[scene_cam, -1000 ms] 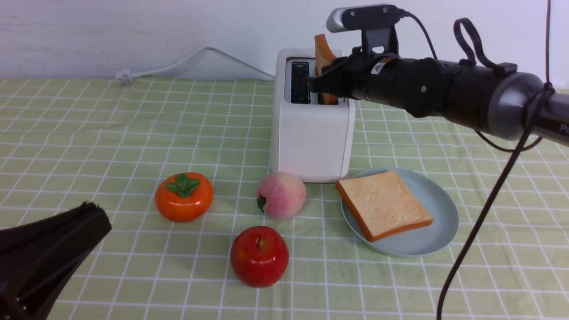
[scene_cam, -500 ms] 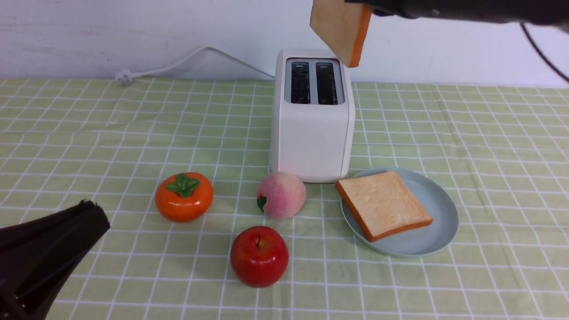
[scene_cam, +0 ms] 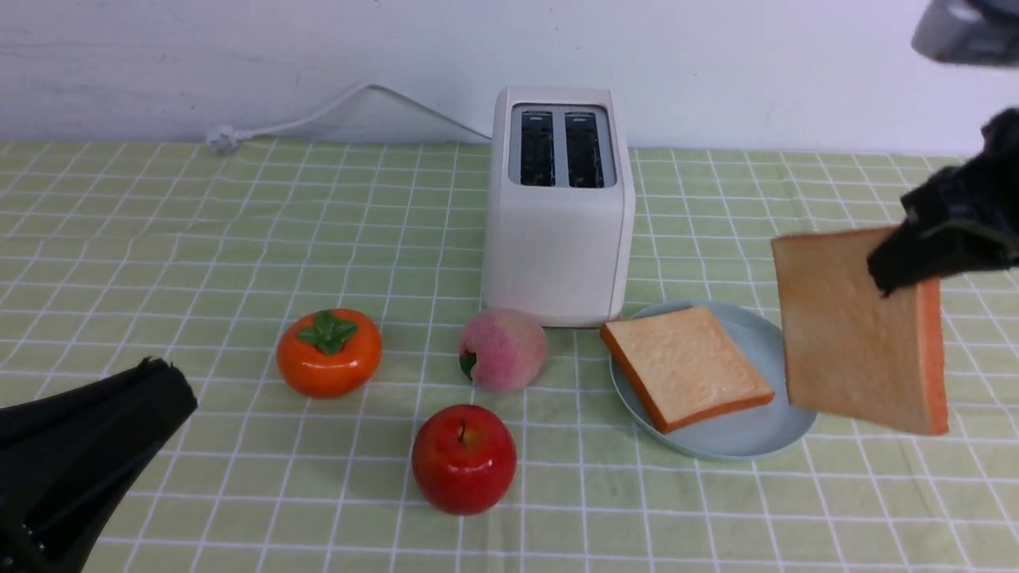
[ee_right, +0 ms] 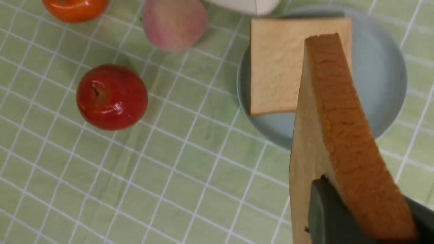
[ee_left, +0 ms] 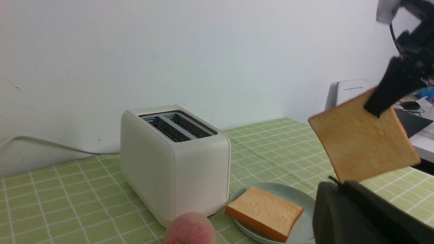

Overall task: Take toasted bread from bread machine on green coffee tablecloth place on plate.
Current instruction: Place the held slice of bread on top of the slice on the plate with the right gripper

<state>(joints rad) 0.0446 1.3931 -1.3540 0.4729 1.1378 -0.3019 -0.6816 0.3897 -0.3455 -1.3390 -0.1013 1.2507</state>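
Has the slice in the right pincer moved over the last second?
Yes. The held slice left the toaster slot, then swung right and down toward the plate.

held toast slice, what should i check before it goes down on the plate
1. Right gripper shut on the held slice, near one corner: ok.
2. Held slice level enough to lay flat: not ok, it hangs on edge.
3. Held slice above the plate: cannot tell; the front view puts it at the plate's right rim.
4. Bare room on the plate: ok, the slice on the plate leaves the right part free.
5. Toaster slots empty: ok.
6. Left gripper shut and well away from the plate: ok.
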